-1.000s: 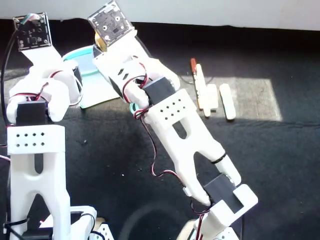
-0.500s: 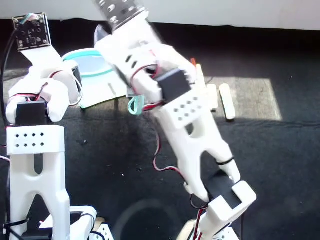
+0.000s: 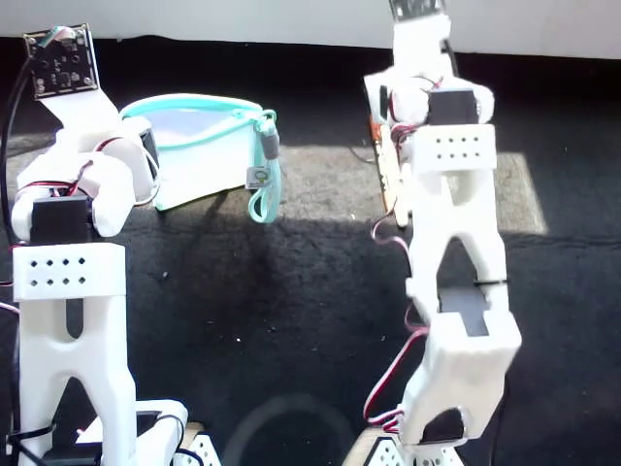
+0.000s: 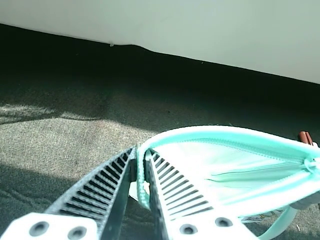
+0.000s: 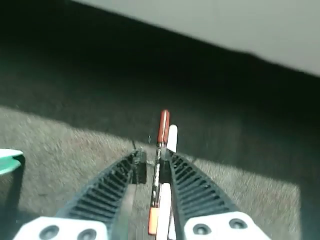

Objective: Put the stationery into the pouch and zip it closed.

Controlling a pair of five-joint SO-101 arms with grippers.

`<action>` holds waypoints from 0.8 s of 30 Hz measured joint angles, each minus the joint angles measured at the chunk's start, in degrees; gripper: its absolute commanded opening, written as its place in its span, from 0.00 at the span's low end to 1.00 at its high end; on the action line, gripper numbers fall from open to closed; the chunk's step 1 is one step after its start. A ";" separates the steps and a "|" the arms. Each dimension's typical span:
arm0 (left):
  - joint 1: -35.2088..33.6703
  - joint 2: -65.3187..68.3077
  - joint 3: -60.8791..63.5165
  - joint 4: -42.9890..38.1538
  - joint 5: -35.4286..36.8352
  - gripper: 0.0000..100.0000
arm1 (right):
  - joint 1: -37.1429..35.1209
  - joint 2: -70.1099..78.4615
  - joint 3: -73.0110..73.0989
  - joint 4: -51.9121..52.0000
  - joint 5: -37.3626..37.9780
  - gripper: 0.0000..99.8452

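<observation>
A teal-rimmed white pouch (image 3: 199, 146) lies open at the back left, its zipper strap (image 3: 260, 189) hanging off its right end. My left gripper (image 4: 141, 167) is shut on the pouch's (image 4: 220, 165) rim at its left end. The stationery lies to the right in the sunlit patch: a red-capped pen (image 5: 162, 127) and white sticks (image 5: 171, 138). My right gripper (image 5: 156, 159) hovers open just above them, with a finger on either side of the pen. In the high view the right arm (image 3: 441, 155) covers most of the stationery (image 3: 391, 175).
The table is covered in dark cloth (image 3: 291, 311) with a bright sunlit band across the middle. A white wall (image 4: 200, 30) borders the far edge. The front half of the cloth between the two arm bases is bare.
The right arm has swung from above the pouch over to the stationery on the right. The pouch and its zipper strap are now uncovered. The left arm has kept still.
</observation>
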 measured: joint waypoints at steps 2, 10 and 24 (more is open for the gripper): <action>0.00 0.09 -0.97 0.35 0.00 0.01 | 0.88 4.92 0.09 -0.53 0.00 0.18; 0.00 0.97 -3.34 3.52 0.00 0.01 | 1.05 24.79 -10.73 -1.14 0.00 0.11; 0.00 0.97 -3.34 3.78 0.00 0.01 | 1.14 47.47 -37.98 9.14 0.18 0.11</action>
